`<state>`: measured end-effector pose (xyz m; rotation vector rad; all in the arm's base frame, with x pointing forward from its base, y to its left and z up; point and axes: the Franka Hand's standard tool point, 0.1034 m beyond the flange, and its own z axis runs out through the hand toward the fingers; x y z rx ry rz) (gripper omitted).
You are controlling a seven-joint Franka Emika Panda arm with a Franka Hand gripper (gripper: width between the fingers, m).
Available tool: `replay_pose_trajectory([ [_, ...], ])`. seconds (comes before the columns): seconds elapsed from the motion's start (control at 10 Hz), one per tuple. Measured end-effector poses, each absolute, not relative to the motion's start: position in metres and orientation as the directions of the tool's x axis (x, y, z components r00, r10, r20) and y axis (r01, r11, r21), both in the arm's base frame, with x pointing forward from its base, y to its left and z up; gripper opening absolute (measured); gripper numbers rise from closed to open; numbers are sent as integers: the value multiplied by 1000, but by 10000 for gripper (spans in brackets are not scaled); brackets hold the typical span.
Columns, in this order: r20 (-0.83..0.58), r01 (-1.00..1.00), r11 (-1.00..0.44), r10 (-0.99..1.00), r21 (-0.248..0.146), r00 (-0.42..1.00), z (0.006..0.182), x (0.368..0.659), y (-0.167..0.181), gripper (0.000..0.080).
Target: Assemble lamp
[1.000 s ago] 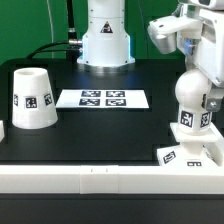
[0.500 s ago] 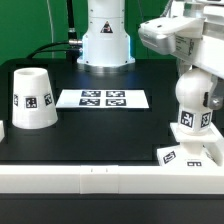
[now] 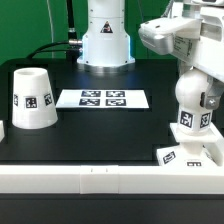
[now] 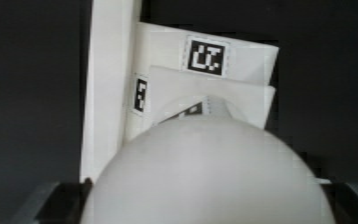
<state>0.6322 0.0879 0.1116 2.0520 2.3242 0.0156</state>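
My work surface is a black table (image 3: 95, 125) with a matte top. A white rail (image 3: 90, 178) runs along its near edge. The marker board (image 3: 102, 98) lies flat near the table's middle, carrying printed tags. Behind the table hangs a green backdrop (image 3: 25, 30). Black cables (image 3: 68, 25) run down in front of it. Lighting is even.
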Motion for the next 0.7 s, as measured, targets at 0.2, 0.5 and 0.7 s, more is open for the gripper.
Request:
replay_pose_trajectory([
  [0.2,-18,999,-21,1000,33,22,112,632,83,577],
  [0.5,14,947,-320,947,23,320,112,632,83,578],
  [0.7,36,861,-509,861,9,508,112,633,84,578],
])
